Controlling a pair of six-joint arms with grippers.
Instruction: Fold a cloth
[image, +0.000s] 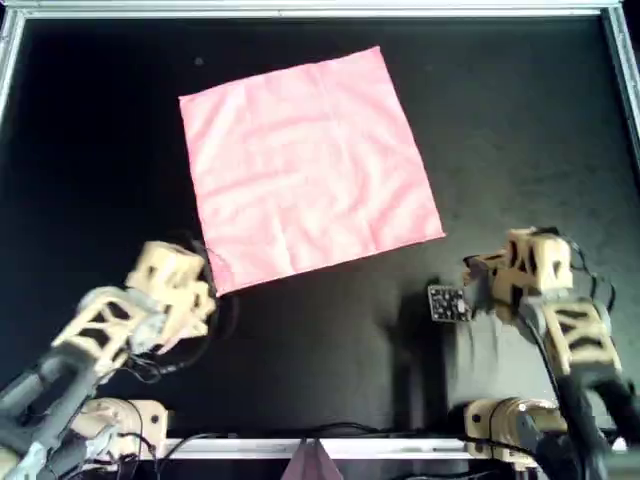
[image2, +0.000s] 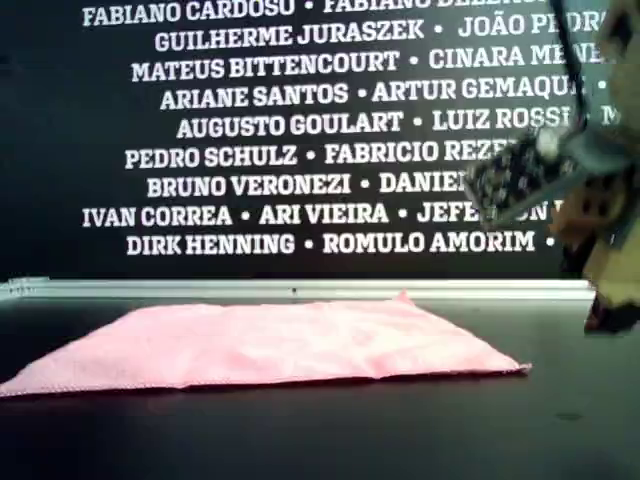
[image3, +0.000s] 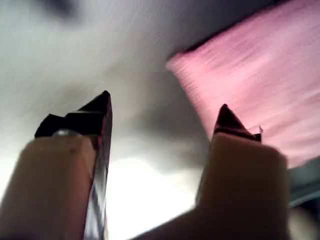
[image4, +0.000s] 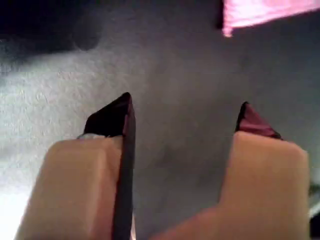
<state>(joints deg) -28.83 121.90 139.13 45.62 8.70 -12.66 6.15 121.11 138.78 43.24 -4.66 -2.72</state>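
Approach step, looks like: the cloth (image: 308, 168) lies flat and unfolded on the black bench (image: 90, 150), one corner just ahead of the left gripper (image3: 165, 115), both grippers' fingers (image4: 112, 117) spread and empty, so next comes pinching corners.

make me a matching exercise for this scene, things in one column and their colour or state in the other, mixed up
Things:
1. thin light-pink fabric cloth
2. tan left gripper
3. tan right gripper
4. table surface

States:
A. black
B. lying flat, unfolded
C. open, a cloth corner close ahead of it
D. open over bare table, the cloth farther off

Pairs: 1-B, 2-C, 3-D, 4-A
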